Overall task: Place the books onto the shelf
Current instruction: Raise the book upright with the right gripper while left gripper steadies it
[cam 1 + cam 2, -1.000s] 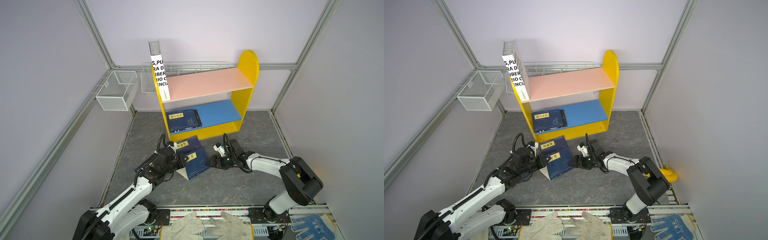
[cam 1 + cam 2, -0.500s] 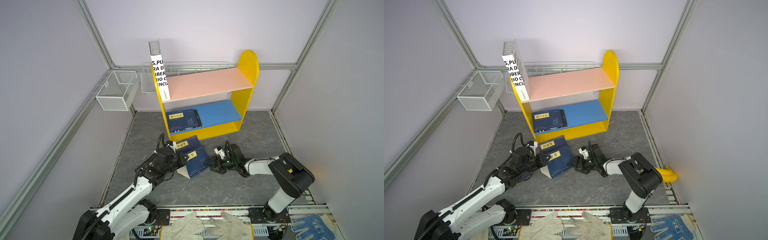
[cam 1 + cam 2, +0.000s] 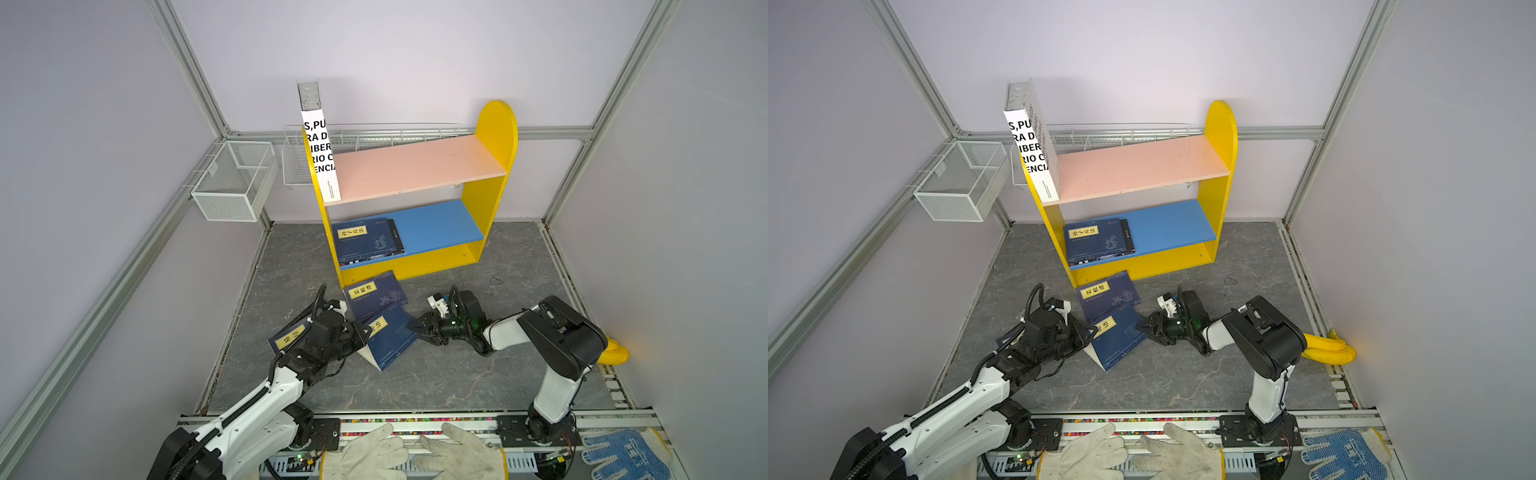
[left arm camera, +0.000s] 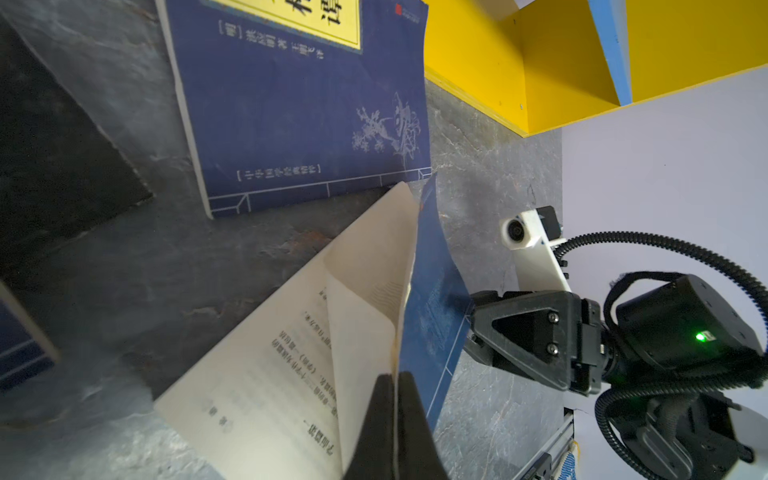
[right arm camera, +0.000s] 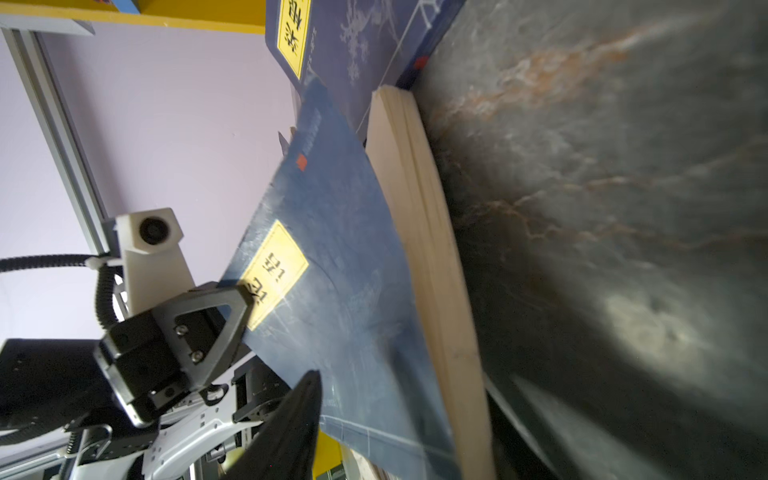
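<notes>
Left gripper [image 3: 362, 332] [image 4: 395, 399]: clenched on the raised front cover, and a leaf or so, of the lifted navy book [image 3: 392, 338] [image 4: 432, 299], near its yellow label.
Right gripper [image 3: 417, 330] [image 3: 1144, 326]: faced the left gripper across that book, with its tips at the cover's opposite edge. In the right wrist view one finger [image 5: 297, 415] lay against the cover's upper face. It was still closing, not yet gripping.
Lifted navy book: sat between the two grippers, with the cover bowed upward and the cream pages splayed beneath it onto the desk [image 3: 457, 374].
Second navy book [image 3: 374, 293] [image 3: 1106, 293]: lay flat on the desk just beyond both grippers' tips, with its near corner by the lifted book.
Third navy book [image 3: 289, 336]: lay flat on the desk behind the left gripper's tips, partly hidden under that arm.
Shelf [image 3: 490, 199]: stood upright, further beyond both grippers than the second navy book.
White book [image 3: 320, 149]: stood upright on the pink board [image 3: 415, 166], at the end on the left gripper's side.
Shelved navy book [image 3: 361, 243]: lay flat on the blue board [image 3: 436, 224], at the end on the left gripper's side, on top of a black book [image 3: 397, 235].
</notes>
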Controlling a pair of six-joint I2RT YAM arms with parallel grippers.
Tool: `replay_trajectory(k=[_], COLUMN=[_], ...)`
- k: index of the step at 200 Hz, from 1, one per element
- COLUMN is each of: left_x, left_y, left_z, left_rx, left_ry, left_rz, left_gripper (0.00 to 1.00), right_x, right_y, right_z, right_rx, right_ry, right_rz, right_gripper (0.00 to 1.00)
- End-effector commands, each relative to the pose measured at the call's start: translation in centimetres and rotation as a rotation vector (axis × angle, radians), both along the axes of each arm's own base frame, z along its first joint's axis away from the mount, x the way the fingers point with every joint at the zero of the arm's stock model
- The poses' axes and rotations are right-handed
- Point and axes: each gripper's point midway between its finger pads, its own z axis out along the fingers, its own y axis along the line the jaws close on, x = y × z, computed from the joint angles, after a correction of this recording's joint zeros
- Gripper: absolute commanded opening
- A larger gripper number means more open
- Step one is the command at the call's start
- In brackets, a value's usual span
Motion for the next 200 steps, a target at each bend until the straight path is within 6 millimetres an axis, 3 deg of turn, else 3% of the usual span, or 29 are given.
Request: replay_trajectory(k=[1,29,53,75,106,136,164,200], left_x=[0.1,0.1,0.2,0.4,0.6,0.8,0.8,1.2], left_y=[0.1,0.3,0.6,1.1,2.2,1.6,-1.1,-3.4], left_z=[-0.3,-0.9,-0.6,0.3,2.0,3.8,6.2,8.9], left_rx=[-0.015,-0.001,0.017,0.057,0.100,0.050,-0.073,-0.238], left_ry=[0.009,0.021,0.013,-0.009,-0.039,-0.062,-0.104,-0.172], left_rz=[0.021,0.025,0.033,0.042,0.055,0.017,-0.092,-0.162], left_gripper=[0.00,0.00,0.24,0.57,0.84,0.94,1.00,1.00], right_x=[0.8,0.9,0.9,1.3,2.8,4.3,4.9,5.3], right_y=[0.5,0.6,0.5,0.2,-0.9,-2.6,-3.1,-2.8], right_z=[0.5,0.4,0.8,1.9,5.8,10.7,15.1,17.4], right_rx=[0.031,0.028,0.027,0.002,-0.015,-0.042,-0.006,0.062], right_ry=[-0.015,-0.011,-0.022,-0.052,-0.143,-0.252,-0.335,-0.365], right_rz=[-0.008,-0.005,-0.006,-0.016,-0.051,-0.090,-0.107,-0.123], right_gripper=[0.46,0.32,0.22,0.18,0.13,0.13,0.13,0.13])
